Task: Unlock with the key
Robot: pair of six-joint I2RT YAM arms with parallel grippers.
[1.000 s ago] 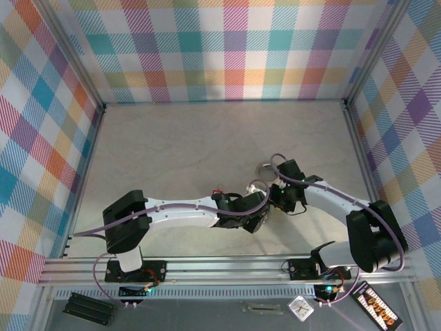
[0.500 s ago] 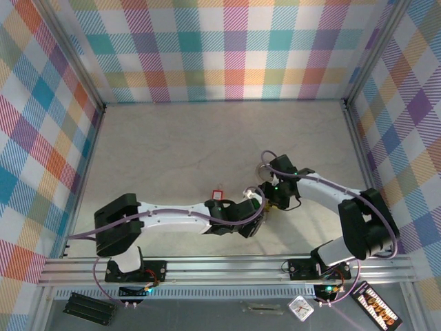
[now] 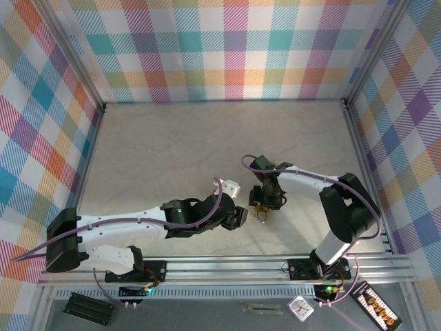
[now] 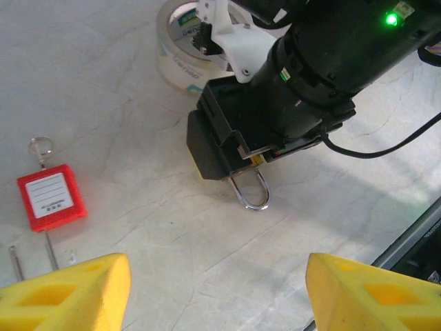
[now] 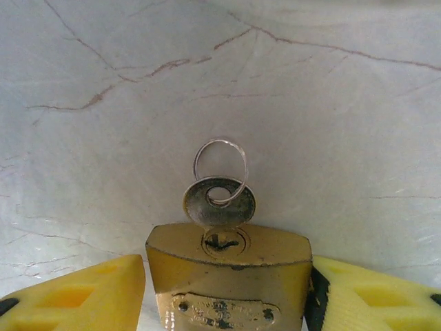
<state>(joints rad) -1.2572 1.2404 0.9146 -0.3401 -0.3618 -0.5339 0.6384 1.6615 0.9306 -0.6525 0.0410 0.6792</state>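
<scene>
Padlock (image 5: pixel 231 276) between right gripper's closing fingers, long axis across fingers (image 5: pixel 76 293), key (image 5: pixel 219 200) outward; left gripper (image 4: pixel 217 276) spread

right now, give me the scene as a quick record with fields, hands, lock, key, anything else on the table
left hand: open, nothing between its fingers, hovering over the table
right hand: closing on the padlock, one finger on each side
key: seated in the padlock's keyhole, head sticking out
split ring: threaded through the key's head
shackle: level, pointing to the front of the table; locked or not, cannot tell
red tag: flat on the table, apart from both hands
tape roll: on the table beyond the right hand
</scene>
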